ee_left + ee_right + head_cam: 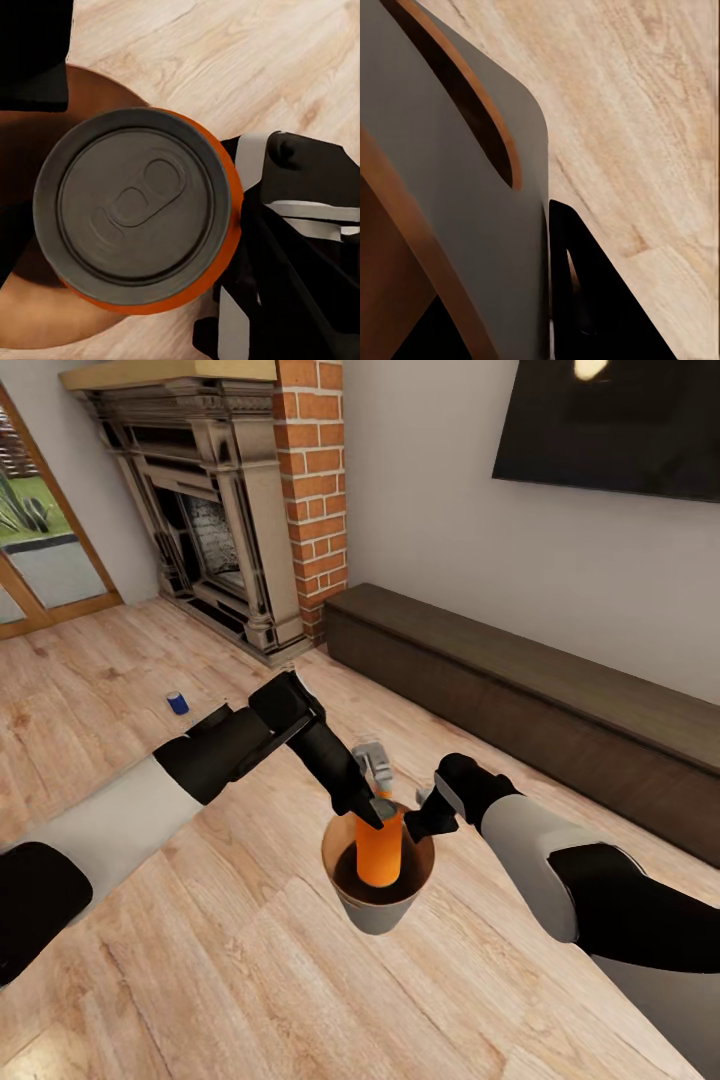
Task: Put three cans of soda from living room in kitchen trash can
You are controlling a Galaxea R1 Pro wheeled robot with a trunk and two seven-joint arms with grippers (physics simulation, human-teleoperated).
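Observation:
An orange can of soda (pixel 380 850) stands upright, its lower half inside the tash can (pixel 385 915), a small grey bin with a brown inside. My left gripper (pixel 375 800) is shut on the can's top part from above. The left wrist view looks down on the can's dark lid (pixel 142 202), with one finger (pixel 300 247) against its side and the bin's brown inside (pixel 30 150) below. My right gripper (pixel 430 822) is shut on the bin's rim; its black finger (pixel 592 300) presses the grey wall (pixel 472 225). A blue can of soda (pixel 177 703) lies on the wood floor, far left.
This is the living room: the stone fireplace (pixel 210 530) and brick column (pixel 315 480) are at the back left, a long low dark cabinet (pixel 520 690) runs along the right wall under a black screen (pixel 610 425), and a glass door (pixel 40 550) is at far left.

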